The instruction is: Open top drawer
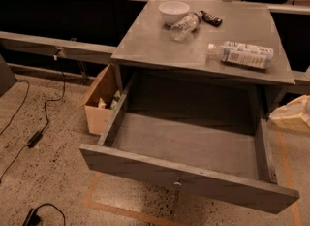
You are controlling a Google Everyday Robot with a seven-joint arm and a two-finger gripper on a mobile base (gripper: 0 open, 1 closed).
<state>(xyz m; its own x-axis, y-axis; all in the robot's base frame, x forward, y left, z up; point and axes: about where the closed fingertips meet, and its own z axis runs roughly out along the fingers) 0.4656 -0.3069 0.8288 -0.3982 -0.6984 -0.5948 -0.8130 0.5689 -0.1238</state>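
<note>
Camera view: top drawer stands pulled out. My gripper sits just beside its right wall, and I cannot tell its spread.

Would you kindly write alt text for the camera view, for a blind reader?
The grey top drawer stands pulled wide open beneath the table, its round knob facing the camera. The gripper is clear of it at the right edge of the frame. A white bowl, a clear bottle and a labelled bottle lie on top.
</note>
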